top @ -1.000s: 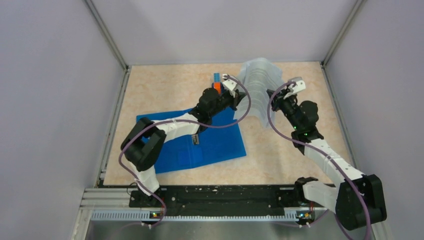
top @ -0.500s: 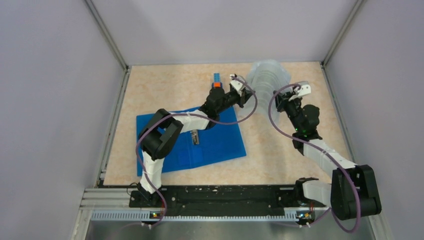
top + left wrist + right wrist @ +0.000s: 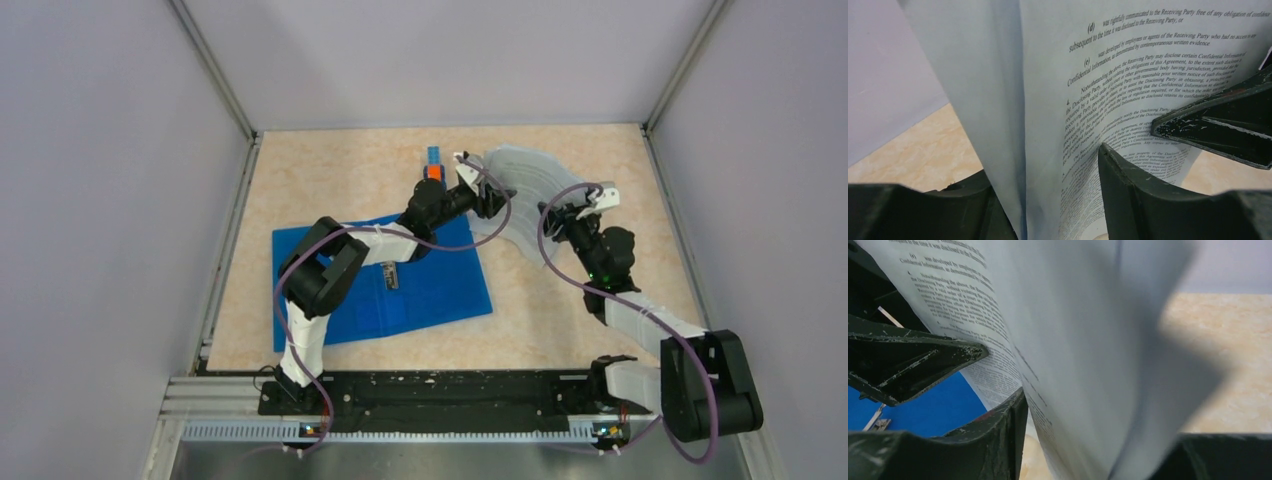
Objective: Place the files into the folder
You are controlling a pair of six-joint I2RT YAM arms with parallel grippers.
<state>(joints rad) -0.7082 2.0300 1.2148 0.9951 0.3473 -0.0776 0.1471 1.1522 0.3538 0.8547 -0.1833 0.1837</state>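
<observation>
Files (image 3: 530,180) bowed between left tool (image 3: 495,197) and right tool (image 3: 556,212), both opening around them, folder (image 3: 440,285) flat alongside.

A beige, marbled table (image 3: 560,300) sits boxed in by plain pale grey walls at the back (image 3: 440,60), left (image 3: 100,200) and right (image 3: 760,200). Metal posts (image 3: 215,75) mark the corners. The light is soft and even.

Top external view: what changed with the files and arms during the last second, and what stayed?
The files, held up by the left gripper and the right gripper, tipped from an upright arch into a flatter, slanted curve. The right gripper drew back toward its base; the left arm's elbow shifted right. The folder and the small blue-and-orange object did not move.
</observation>
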